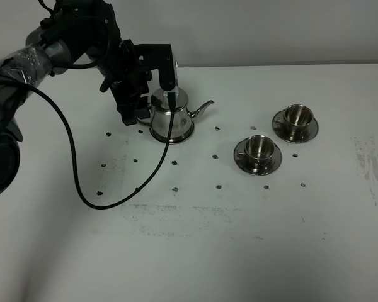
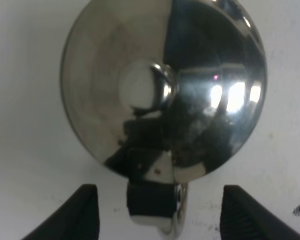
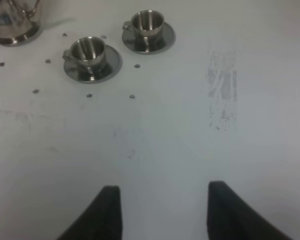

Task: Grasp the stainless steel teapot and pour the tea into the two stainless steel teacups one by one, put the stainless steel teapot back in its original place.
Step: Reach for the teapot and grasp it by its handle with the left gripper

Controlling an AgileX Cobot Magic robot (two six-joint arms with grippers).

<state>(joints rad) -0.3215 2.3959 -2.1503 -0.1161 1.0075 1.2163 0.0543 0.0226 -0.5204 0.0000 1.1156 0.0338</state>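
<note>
Stainless steel teapot [image 1: 171,116] handle sits between the open jaws of the left end effector [image 2: 159,205].

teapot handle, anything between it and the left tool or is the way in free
Nothing visible. In the left wrist view the handle of the teapot sits in the gap between the open fingers of the left tool, with bare table on either side.

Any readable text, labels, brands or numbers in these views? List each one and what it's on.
None can be read in any view.
Teapot: plain polished steel, only reflections, no stamp visible.
Cups: plain steel, no marks visible.
Table: dark specks and a grey scuff, not characters.
</note>
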